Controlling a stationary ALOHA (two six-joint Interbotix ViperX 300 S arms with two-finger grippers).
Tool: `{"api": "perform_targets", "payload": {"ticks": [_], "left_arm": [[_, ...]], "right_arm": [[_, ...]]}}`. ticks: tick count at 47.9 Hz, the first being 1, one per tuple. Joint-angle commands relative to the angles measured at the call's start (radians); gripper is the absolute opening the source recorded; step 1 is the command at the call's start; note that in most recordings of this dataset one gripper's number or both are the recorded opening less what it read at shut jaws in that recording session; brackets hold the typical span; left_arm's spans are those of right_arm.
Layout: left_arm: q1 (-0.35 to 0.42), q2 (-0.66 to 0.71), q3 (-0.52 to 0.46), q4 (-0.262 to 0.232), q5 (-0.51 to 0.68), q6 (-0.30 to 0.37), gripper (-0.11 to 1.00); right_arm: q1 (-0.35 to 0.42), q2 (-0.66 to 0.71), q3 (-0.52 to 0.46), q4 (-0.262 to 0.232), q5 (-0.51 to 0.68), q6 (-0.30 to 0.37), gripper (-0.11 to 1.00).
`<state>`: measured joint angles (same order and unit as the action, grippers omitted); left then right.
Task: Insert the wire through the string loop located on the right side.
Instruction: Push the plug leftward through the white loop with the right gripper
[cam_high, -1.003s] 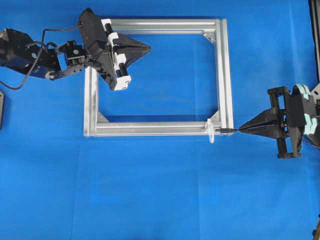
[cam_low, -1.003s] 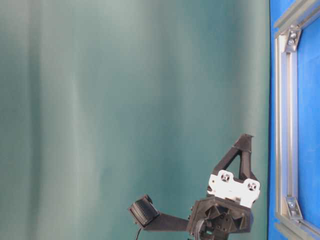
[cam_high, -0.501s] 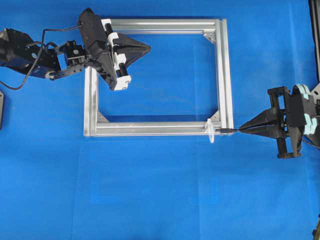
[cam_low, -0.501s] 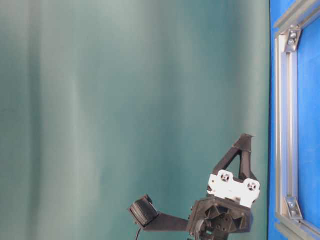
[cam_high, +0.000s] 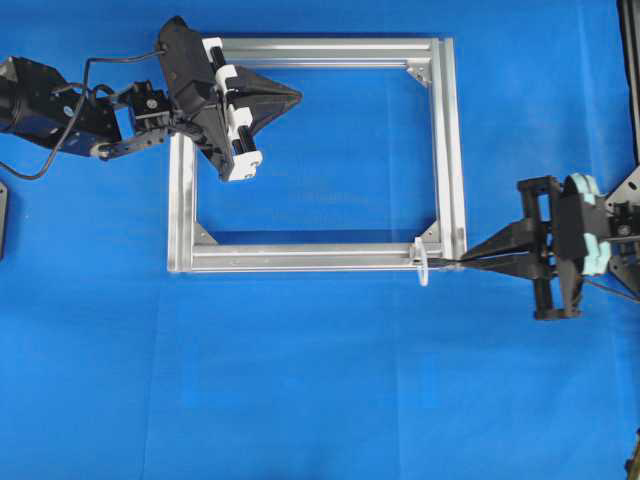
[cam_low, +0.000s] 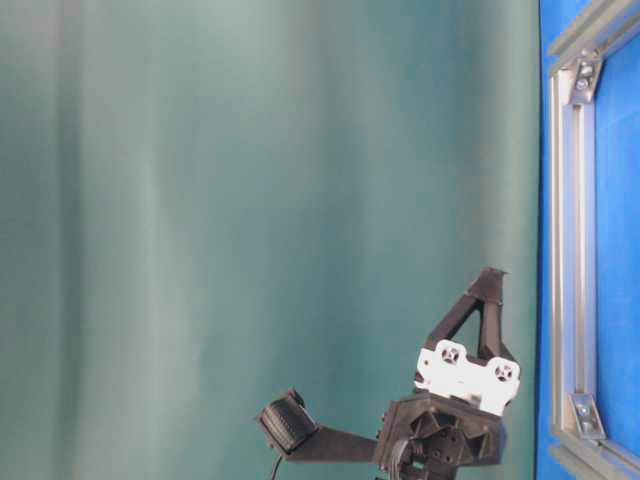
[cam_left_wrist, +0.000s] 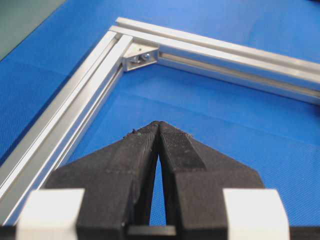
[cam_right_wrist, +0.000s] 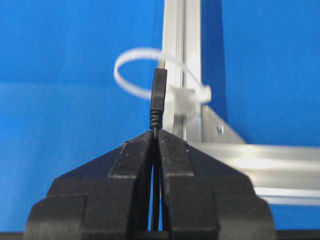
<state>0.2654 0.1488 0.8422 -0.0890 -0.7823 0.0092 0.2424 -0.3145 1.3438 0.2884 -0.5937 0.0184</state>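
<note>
1. The right gripper (cam_right_wrist: 155, 137) is clamped on the wire (cam_right_wrist: 158, 97), whose plug sticks out ahead.
2. The plug tip sits at the string loop (cam_right_wrist: 145, 70), apparently just passed into it.
3. The loop hangs at the aluminium frame (cam_high: 300, 258)'s corner.
4. Far off, the left gripper (cam_left_wrist: 159, 125) is closed and empty.

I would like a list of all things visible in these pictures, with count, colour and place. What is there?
aluminium frame: one, silver, square, lying flat on the cloth, upper middle of the overhead view.
string loop: one, white, on the frame's lower right corner.
wire: one, black, plug tip at the loop, pinched in the right gripper.
blue cloth: one, covers the table.
left gripper: one, black and white, jaws shut, empty, over the frame's upper left.
right gripper: one, black, jaws shut on the wire, right of the frame.
</note>
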Motion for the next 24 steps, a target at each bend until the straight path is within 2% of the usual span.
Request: {"api": "perform_targets", "payload": {"ticks": [1,11,24], "left_arm": [[-0.003,-0.031,-0.018,0.003,-0.011,0.000,0.00],[-0.003,-0.031,-0.018,0.003,-0.011,0.000,0.00],[-0.014,-0.031,-0.018,0.003,-0.012,0.000,0.00]], "right_arm": [[-0.005,0.041,-0.046,0.002,-0.040,-0.002,-0.03],[-0.018,0.117,-0.103,0.002,-0.049,-0.002,-0.03],[-0.018,0.144,-0.129,0.002,-0.049,-0.002,-0.03]]}}
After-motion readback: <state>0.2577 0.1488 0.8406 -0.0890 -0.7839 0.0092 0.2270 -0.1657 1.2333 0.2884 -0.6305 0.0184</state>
